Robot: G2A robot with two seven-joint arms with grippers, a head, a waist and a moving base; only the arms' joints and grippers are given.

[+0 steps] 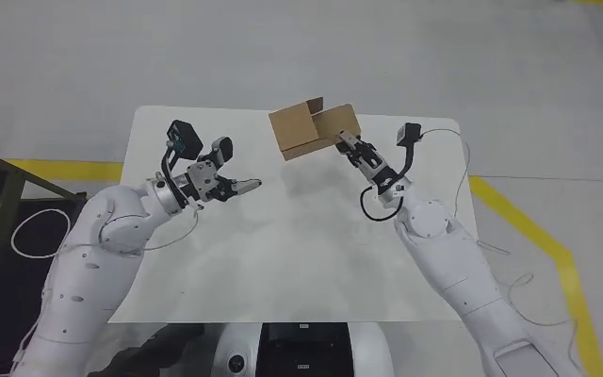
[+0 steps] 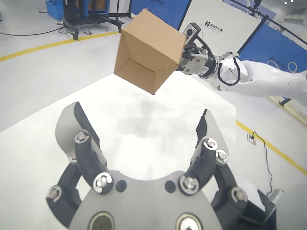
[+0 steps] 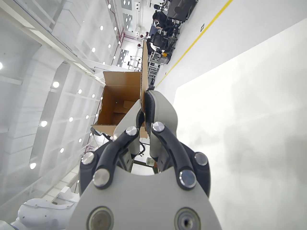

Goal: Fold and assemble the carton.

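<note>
your right gripper is pinching one cardboard panel of the brown carton, holding it in the air above the far edge of the white table. the carton's open end is facing your left gripper, which is hovering over the table, well apart from it, jaws standing spread wide.

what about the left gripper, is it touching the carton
No, the left gripper is open and empty, apart from the carton, which the right gripper is shut on.
</note>
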